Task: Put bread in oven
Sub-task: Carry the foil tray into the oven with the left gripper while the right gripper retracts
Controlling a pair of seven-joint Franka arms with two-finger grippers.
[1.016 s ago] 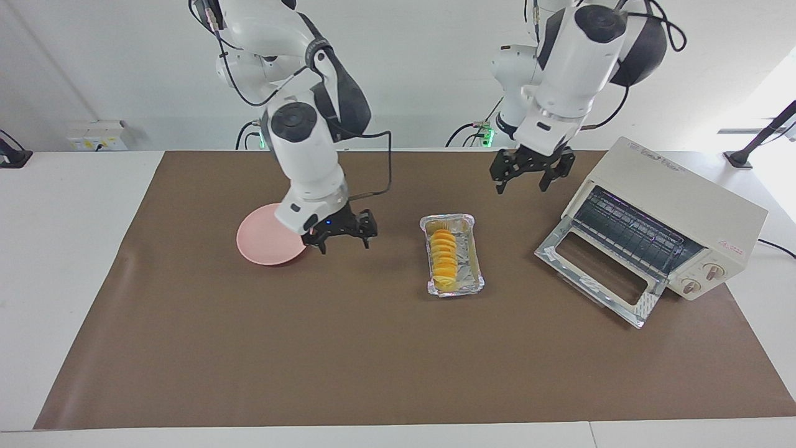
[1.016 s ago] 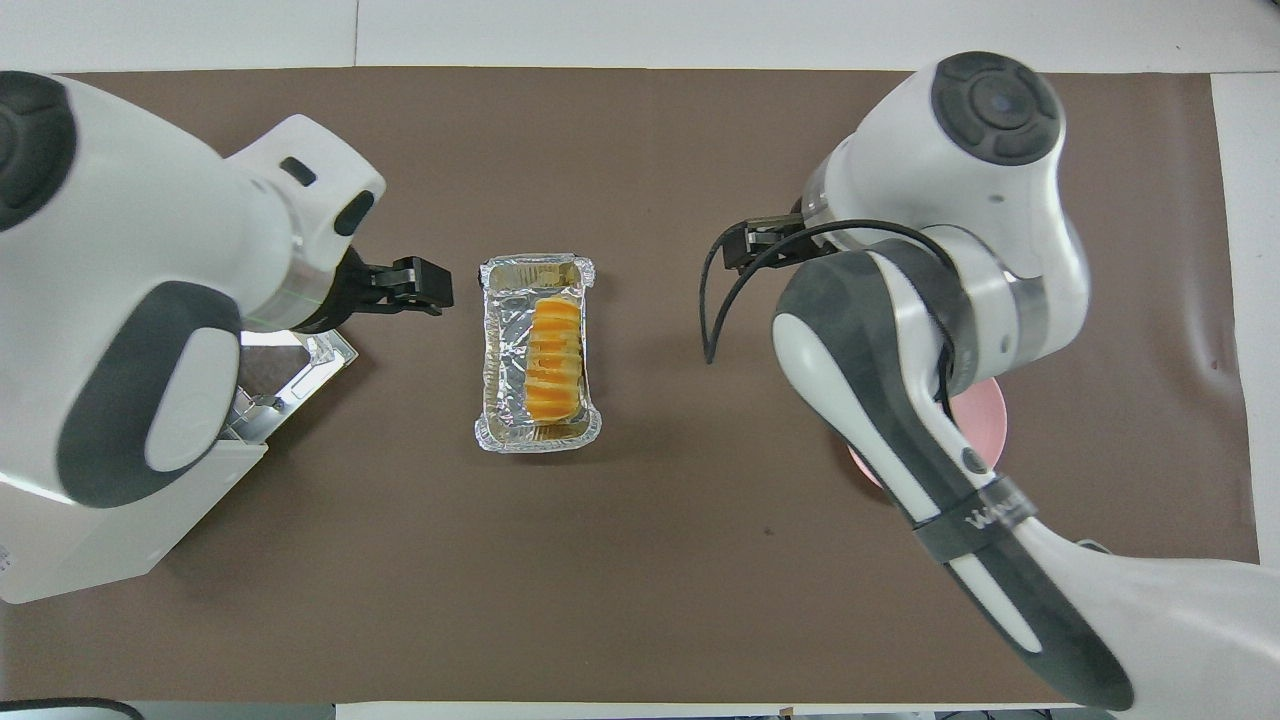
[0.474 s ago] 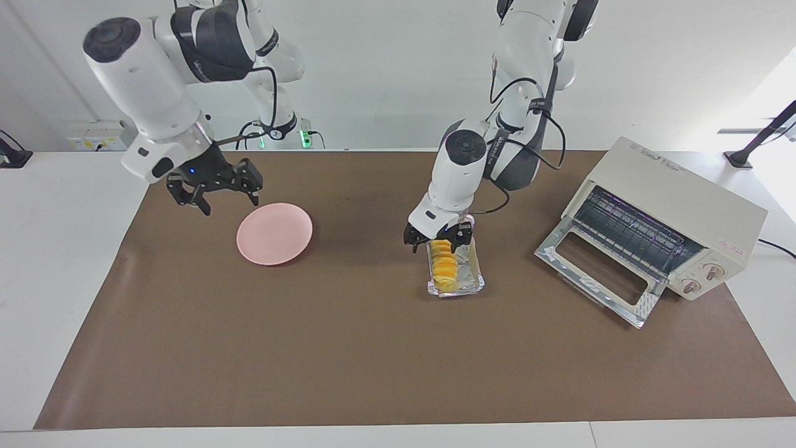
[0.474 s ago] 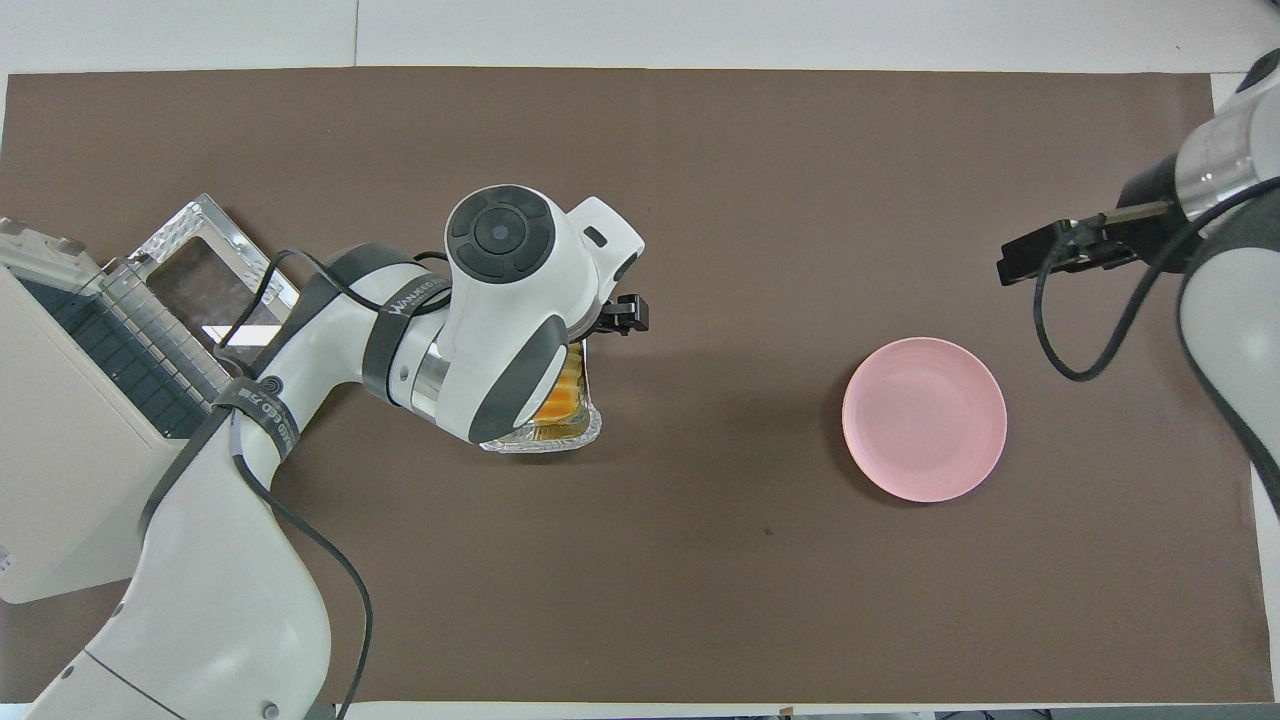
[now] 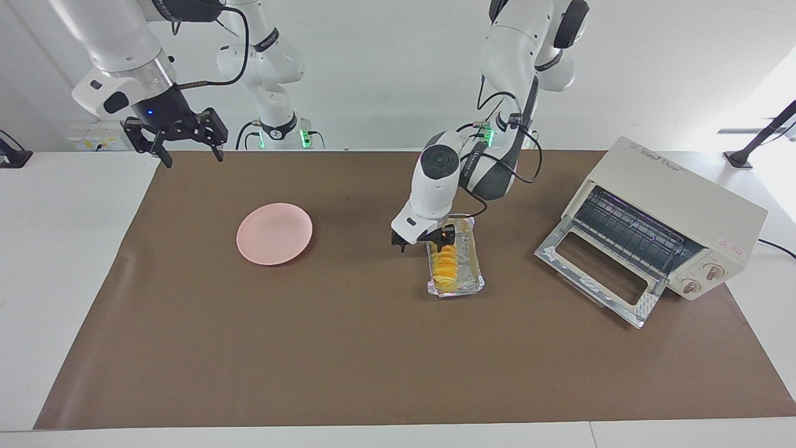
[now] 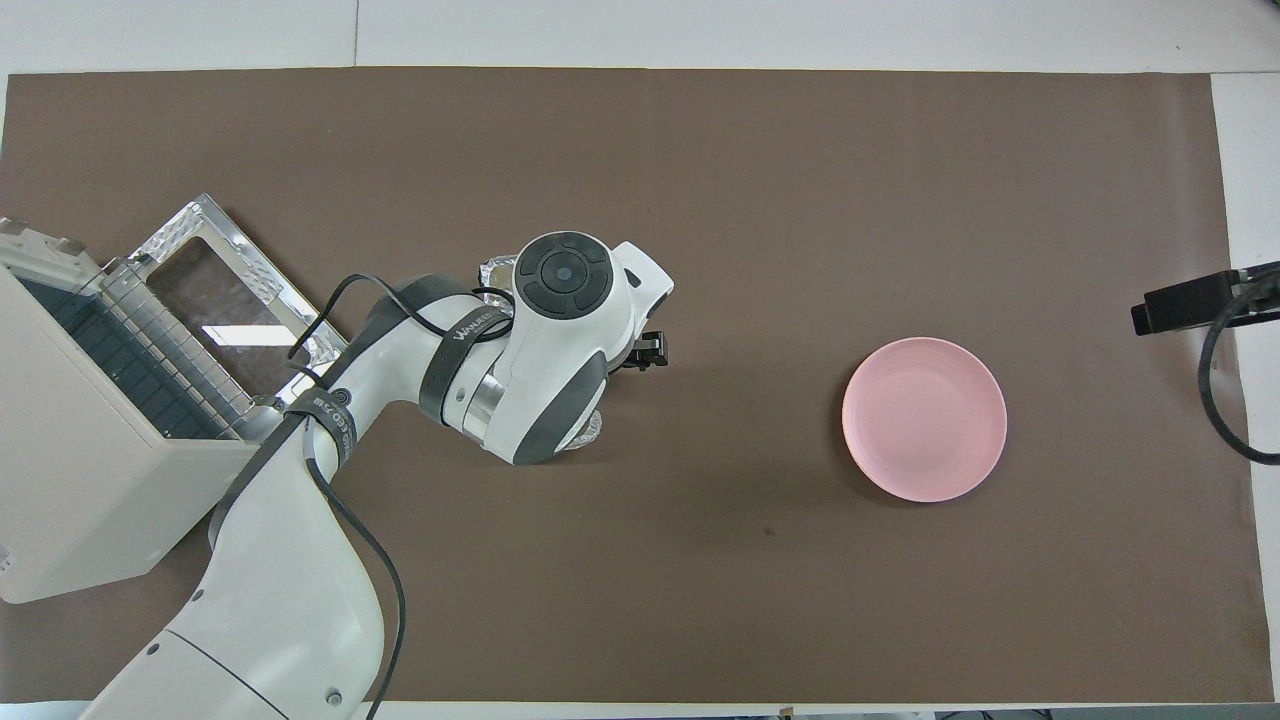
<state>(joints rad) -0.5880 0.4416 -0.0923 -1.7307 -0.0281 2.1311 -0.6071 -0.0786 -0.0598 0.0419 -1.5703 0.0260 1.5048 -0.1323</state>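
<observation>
The bread (image 5: 444, 266), a ridged yellow-orange row of slices, lies in a crinkled foil tray (image 5: 474, 269) mid-table. My left gripper (image 5: 424, 239) is low at the middle of the tray's long side and open. One finger stands outside the tray's wall and the other over the bread. In the overhead view the left arm hides the bread; only two tray corners (image 6: 494, 270) and one finger (image 6: 652, 350) show. The cream oven (image 5: 684, 199) stands at the left arm's end, its door (image 5: 597, 274) folded down. My right gripper (image 5: 175, 134) hangs open and empty above the mat's edge.
A round pink plate (image 5: 274, 233) lies toward the right arm's end of the brown mat (image 5: 373, 361). The oven's wire rack (image 5: 628, 230) shows inside the opening. White table surface borders the mat.
The left arm swung from beside the oven down to the tray's middle and shifted a little toward the plate. The right arm rose from the plate and drew back toward its end.
</observation>
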